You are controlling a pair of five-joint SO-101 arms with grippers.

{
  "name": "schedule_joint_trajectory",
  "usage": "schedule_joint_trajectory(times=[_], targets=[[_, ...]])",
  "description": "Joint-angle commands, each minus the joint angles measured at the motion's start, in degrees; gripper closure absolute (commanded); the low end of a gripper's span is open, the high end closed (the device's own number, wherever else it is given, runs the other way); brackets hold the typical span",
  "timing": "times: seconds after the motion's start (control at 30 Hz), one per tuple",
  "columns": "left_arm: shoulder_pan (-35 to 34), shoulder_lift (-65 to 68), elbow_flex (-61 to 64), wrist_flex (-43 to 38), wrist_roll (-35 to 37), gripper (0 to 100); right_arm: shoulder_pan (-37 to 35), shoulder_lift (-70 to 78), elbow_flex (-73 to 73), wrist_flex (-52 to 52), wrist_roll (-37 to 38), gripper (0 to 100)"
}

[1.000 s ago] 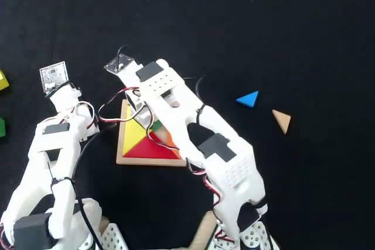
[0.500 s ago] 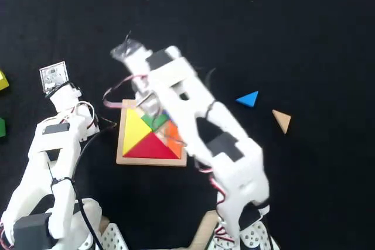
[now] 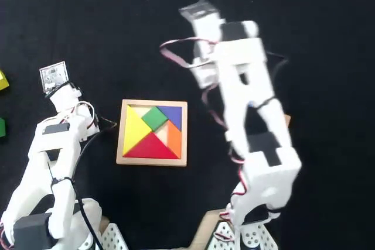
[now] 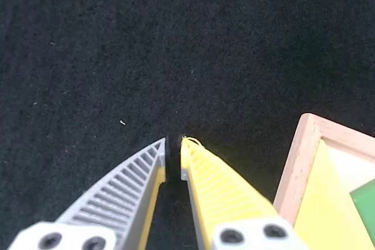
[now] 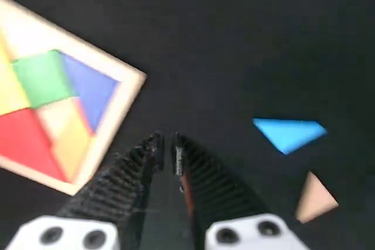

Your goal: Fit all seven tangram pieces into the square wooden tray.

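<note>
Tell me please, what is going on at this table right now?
Two robot arms are working on a tangram. The wooden tray holds five coloured pieces, with two gaps. A blue triangle and a tan triangle lie loose on the black table. The right gripper, shut and empty, hangs between the tray and them; the left gripper, shut, sits beside the tray.

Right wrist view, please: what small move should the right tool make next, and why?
Probably open the right tool and swing toward the blue triangle: the tool is shut on nothing, and that piece lies on the cloth outside the wooden tray.
</note>
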Motion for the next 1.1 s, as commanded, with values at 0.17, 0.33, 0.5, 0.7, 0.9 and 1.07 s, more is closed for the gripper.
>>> schedule_joint_trajectory(times=[0.17,0.33,0.5,0.7,0.9,1.07], targets=[[0.22,-1.49,-0.4,-1.05,-0.44,94,17.41,-8.4,0.84,0.88,9.14,98.7],[0.22,-1.49,-0.4,-1.05,-0.44,94,26.55,-8.66,1.36,0.79,13.98,98.7],[0.22,-1.49,-0.4,-1.05,-0.44,94,34.2,-8.4,1.36,0.79,18.9,98.7],[0.22,-1.49,-0.4,-0.97,-0.44,94,37.89,-8.4,1.36,0.79,20.22,98.7],[0.22,-1.49,-0.31,-0.79,-0.44,94,37.98,-8.4,1.45,0.88,19.87,98.7],[0.22,-1.49,-0.31,-0.88,-0.44,94,37.98,-8.57,2.51,1.14,20.04,98.8]])
